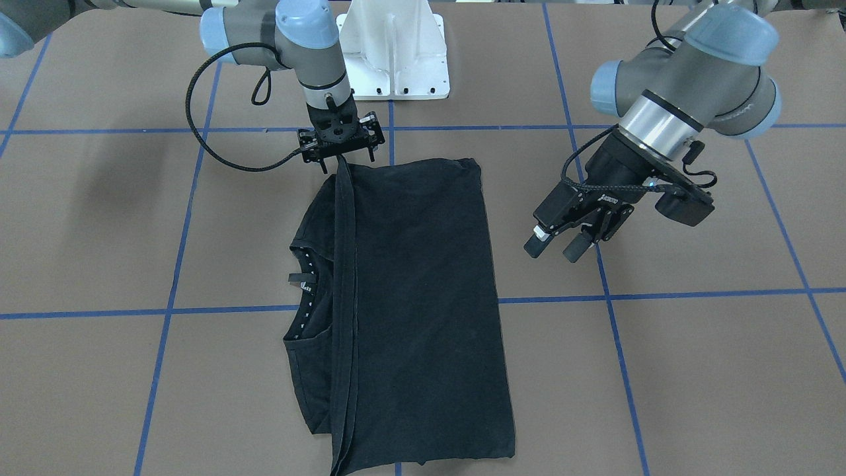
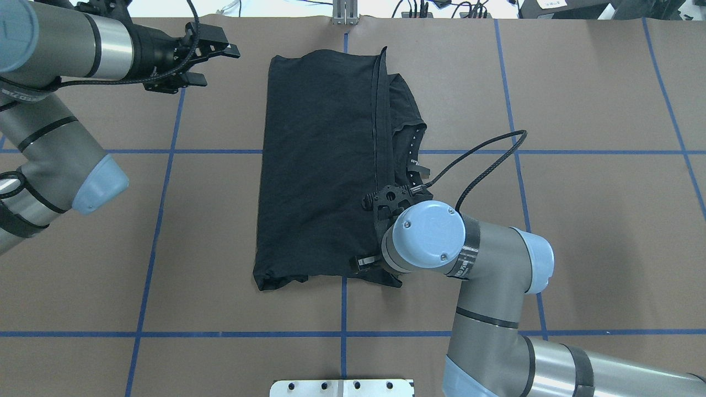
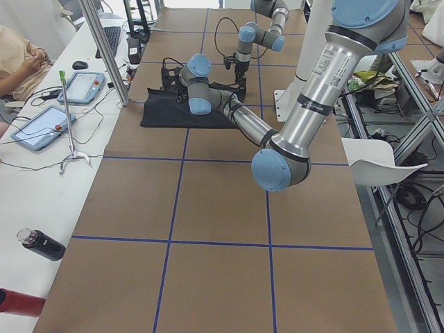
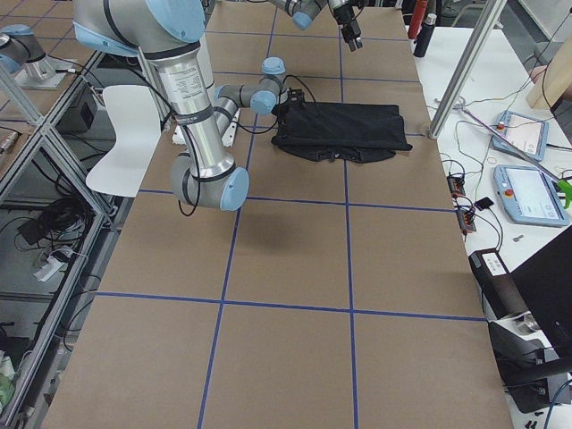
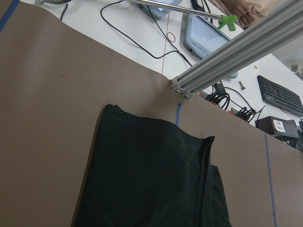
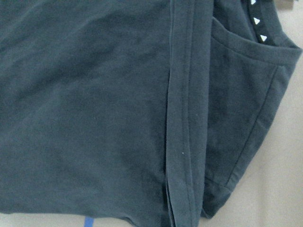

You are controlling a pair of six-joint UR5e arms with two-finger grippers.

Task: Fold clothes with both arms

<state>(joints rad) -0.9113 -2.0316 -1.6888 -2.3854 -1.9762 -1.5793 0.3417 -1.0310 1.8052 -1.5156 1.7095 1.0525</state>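
tee half-folded, R hand open just above it

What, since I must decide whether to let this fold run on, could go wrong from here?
The right gripper is open just above the robot-side end of the folded hem of the black short-sleeved fabric T-shirt. The far end lies free, so a pull might skew the fold. The left gripper hangs open beside the shirt, so nothing pins it and it might slide on the brown table. The black collar sticks out beside the fold and might bunch.
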